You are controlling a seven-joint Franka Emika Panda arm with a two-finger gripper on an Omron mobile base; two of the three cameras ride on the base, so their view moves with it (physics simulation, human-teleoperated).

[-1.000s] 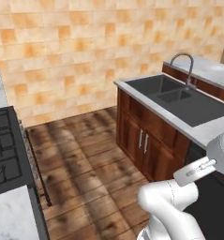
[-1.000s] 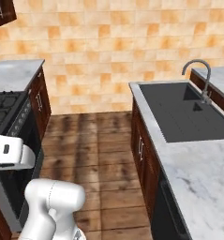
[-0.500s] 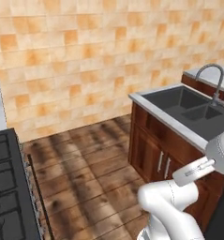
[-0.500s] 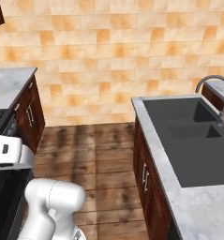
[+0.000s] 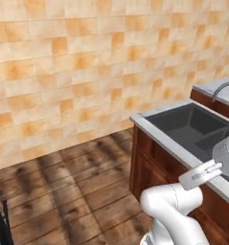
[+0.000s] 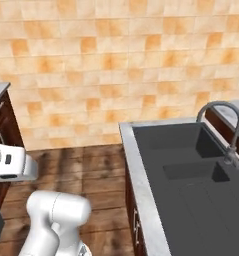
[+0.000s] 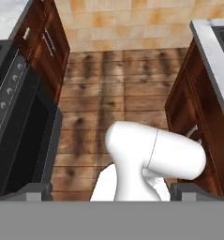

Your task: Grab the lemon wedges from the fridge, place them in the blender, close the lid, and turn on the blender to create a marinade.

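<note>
Gripper (image 7: 111, 191) is released: fingertips (image 7: 38, 189) stand at opposite ends of the hand view's bottom edge, jaws spread wide, nothing clamped between them.

Hand view looks down an aisle of plank floor (image 7: 118, 89). On one side is a black stove (image 7: 12, 117) with a row of knobs on its front. Dark wood cabinets (image 7: 48, 44) come beyond it, under a pale stone top. On the other side is a second cabinet run (image 7: 200, 117) under a grey counter (image 7: 209, 44).

Right base view:
- sink (image 6: 191, 170), dark, two basins, set flush in that grey counter
- faucet (image 6: 226, 120), curved, at the basin's far side (spout arcs back over the basin)
- arm (image 6: 56, 215) low at left, white, over the floor
- tiled wall (image 6: 116, 70), orange-beige, closes the aisle at the far end

Left base view has the same sink from the other side, with brown cabinet doors below its rim. The arm's elbow is in front of that cabinet, well apart from the wall.

Lemon wedges: location can't be told from these frames. Same for fridge and blender.
</note>
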